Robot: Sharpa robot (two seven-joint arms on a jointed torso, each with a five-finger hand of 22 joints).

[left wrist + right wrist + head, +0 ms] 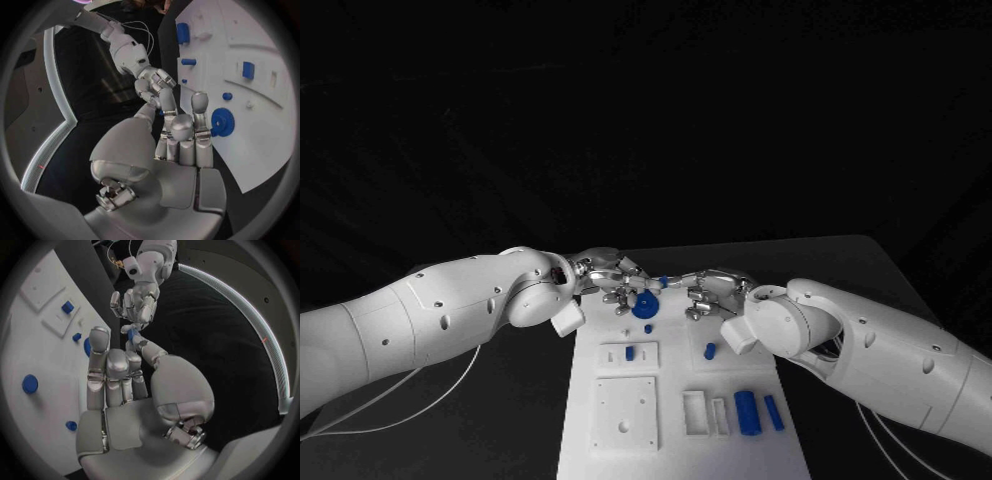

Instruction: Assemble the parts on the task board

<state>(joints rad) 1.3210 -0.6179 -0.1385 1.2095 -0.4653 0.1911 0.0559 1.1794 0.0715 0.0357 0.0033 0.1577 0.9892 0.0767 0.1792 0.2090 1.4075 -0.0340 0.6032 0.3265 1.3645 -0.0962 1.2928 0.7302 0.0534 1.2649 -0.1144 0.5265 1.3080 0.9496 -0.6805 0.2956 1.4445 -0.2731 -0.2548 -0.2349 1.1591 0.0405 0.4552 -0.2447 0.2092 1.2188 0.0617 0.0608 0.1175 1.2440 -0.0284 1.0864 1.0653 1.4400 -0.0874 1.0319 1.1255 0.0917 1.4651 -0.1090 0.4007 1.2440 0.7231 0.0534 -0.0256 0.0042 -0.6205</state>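
Silver left hand (607,277) reaching for & right hand (708,294) pinching a small blue plastic part (132,333) above the white task board (625,440): w/ handover, one hand shouldn't let go before other's grip is firm.

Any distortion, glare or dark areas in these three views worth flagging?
Head view: room black, task board brightly lit, edges straight. Left wrist view: fisheye bends the board's edges; left hand shiny. Right wrist view: same bending, highlights on right hand.

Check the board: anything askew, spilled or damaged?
Nothing stands out. The blue parts lie in order on the task board; both hands, left hand and right hand, meet above its far end around a small blue piece.
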